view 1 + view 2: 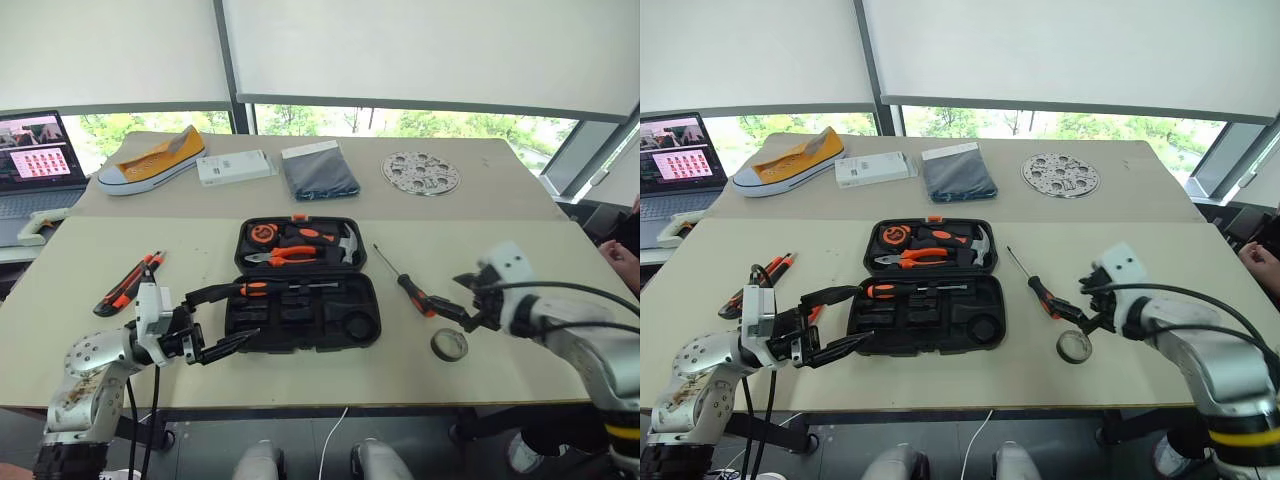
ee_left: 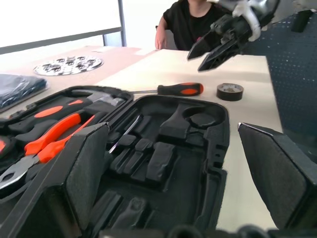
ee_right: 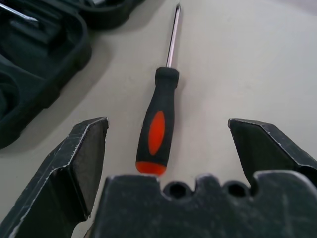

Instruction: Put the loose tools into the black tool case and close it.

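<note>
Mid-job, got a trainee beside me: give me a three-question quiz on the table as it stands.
1. True or false: the black tool case lies open.
2. Which loose tool lies between the open fingers of the right gripper? A) tape roll B) screwdriver C) utility knife
3. Fill in: one screwdriver already lies in the case; the utility knife lies on the table on the case's ____ side.

Key: 1 true. 2 B, the black-and-orange screwdriver; the tape roll lies beside it. 3 left, behind the open left gripper.
</note>
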